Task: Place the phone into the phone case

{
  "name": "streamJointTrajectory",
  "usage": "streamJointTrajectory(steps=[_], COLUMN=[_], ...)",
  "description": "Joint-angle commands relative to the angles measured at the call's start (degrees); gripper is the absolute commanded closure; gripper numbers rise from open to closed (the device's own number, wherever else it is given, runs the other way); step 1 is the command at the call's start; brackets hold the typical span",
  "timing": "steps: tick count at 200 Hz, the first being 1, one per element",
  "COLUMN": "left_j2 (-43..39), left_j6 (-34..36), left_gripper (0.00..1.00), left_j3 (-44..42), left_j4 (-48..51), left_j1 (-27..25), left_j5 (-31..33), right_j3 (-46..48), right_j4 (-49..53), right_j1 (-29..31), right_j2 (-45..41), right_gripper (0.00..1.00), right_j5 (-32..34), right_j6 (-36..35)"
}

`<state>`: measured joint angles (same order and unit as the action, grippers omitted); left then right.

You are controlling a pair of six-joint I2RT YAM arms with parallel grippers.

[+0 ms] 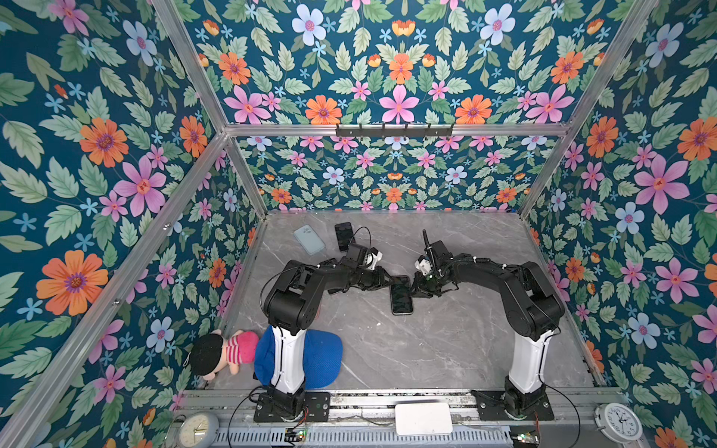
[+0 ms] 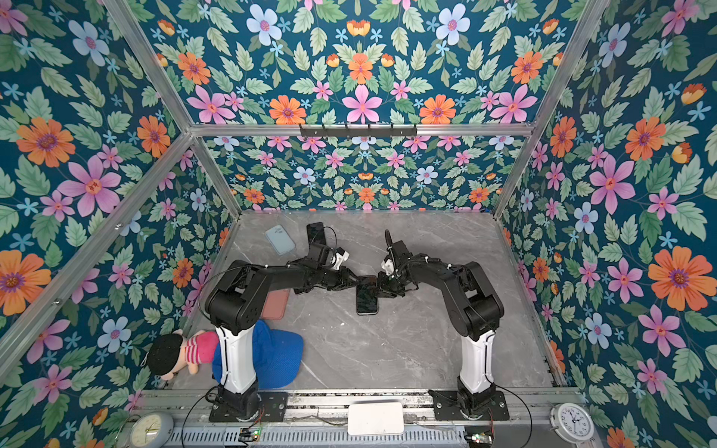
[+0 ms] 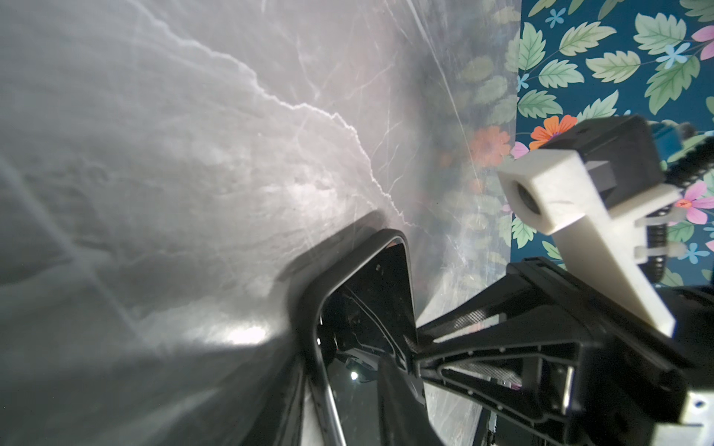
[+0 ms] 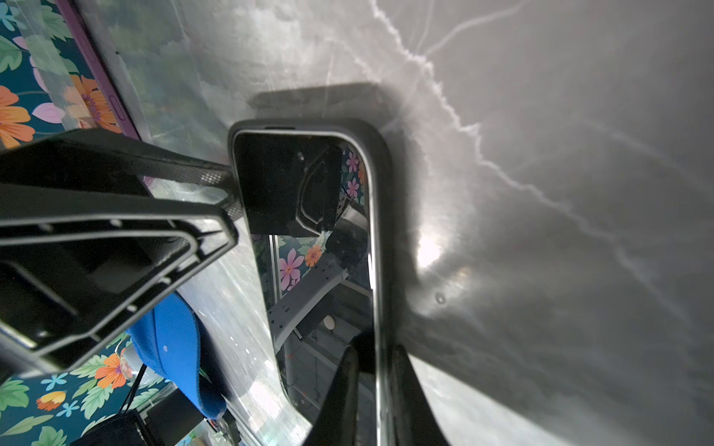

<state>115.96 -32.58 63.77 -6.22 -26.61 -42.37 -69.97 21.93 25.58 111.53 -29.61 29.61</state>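
Note:
A black phone (image 1: 400, 294) (image 2: 367, 295) lies mid-table, its far end between my two grippers. In the wrist views a black phone case rim (image 4: 380, 154) (image 3: 309, 305) wraps the phone's (image 4: 309, 270) (image 3: 371, 293) far corners and one long side. My left gripper (image 1: 388, 280) (image 3: 340, 386) clamps one long edge, one finger on the screen and the other outside the rim. My right gripper (image 1: 413, 289) (image 4: 374, 359) pinches the opposite edge the same way. The far end casts an offset shadow, so it sits slightly off the table.
A light-blue case (image 1: 309, 239) and a second black phone (image 1: 344, 236) lie at the back left. A pinkish case (image 2: 276, 303) lies under the left arm. A doll (image 1: 221, 353) and blue cap (image 1: 322, 357) sit by the left base.

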Motion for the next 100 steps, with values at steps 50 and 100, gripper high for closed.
streamJointTrajectory(steps=[50, 100], left_j2=[-9.3, -15.4], left_j6=[-0.3, -4.5], left_gripper=[0.53, 0.55], left_j3=[-3.0, -5.5], left_j4=[16.8, 22.1], left_j1=[-0.9, -7.0], left_j5=[8.2, 11.2], right_j3=[0.8, 4.8], right_j4=[4.5, 4.9], right_j1=[0.4, 3.2], right_j2=[-6.8, -12.4], right_gripper=[0.65, 0.61], right_j5=[3.4, 8.1], right_j6=[2.0, 7.7])
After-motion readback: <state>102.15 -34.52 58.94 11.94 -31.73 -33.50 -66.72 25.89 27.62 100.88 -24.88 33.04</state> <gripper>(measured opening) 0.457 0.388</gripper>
